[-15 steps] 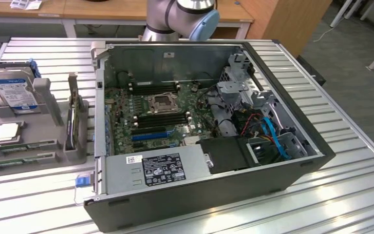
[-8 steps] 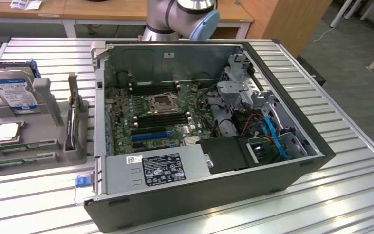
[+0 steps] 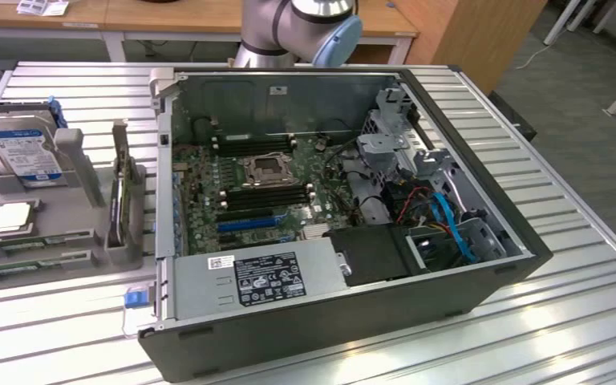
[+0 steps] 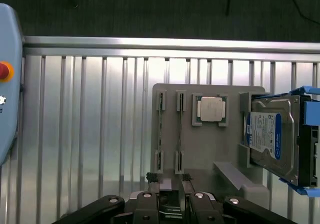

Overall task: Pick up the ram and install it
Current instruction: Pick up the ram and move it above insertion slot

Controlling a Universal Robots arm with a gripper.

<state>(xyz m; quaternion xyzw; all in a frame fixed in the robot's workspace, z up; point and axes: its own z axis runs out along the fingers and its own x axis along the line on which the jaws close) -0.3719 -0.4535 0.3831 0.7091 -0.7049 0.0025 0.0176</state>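
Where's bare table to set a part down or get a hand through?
Free: table slats on the exterior view's right of the PC case, and the near corner before the grey parts holder. Crowded: the holder, with hard drive and processor, close beside the case.

Robotics lab or test workshop. Ribbed aluminium worktop (image 3: 565,321) carries an opened computer tower (image 3: 286,341) and a grey holder (image 3: 78,172) with a hard drive (image 3: 25,148) and loose parts. Robot arm (image 3: 286,28) stands at its far edge. Wooden desks (image 3: 180,14) behind, grey floor (image 3: 576,88) alongside.
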